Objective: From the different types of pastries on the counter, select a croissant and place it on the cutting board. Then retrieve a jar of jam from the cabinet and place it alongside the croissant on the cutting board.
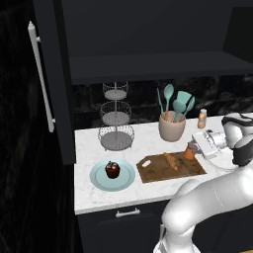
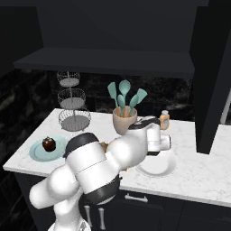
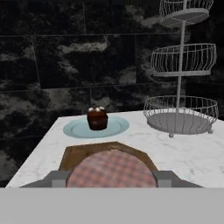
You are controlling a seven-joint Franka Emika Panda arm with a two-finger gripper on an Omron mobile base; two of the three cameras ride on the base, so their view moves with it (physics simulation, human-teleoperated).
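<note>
The cutting board [image 1: 154,172] lies on the counter [image 1: 94,197] with the golden croissant [image 1: 170,160] on it. At the board's right end my gripper [image 1: 192,147] is shut on the orange jar of jam [image 1: 189,153], held low at the board; I cannot tell if it touches. In the hand view the jar's checked lid [image 3: 111,169] sits between my fingertips [image 3: 56,178], with the board [image 3: 74,153] just beyond it. The chocolate cupcake [image 1: 112,169] [image 3: 97,119] [image 2: 48,143] stands on a light-blue plate [image 1: 99,180]. The cabinet [image 1: 148,64] above is open, its door [image 1: 52,74] swung left.
A three-tier wire basket [image 1: 116,133] stands behind the plate. A beige holder with teal utensils [image 1: 172,127] and a slim shaker bottle [image 1: 201,118] are behind the board. A white plate [image 2: 160,166] lies right of the arm.
</note>
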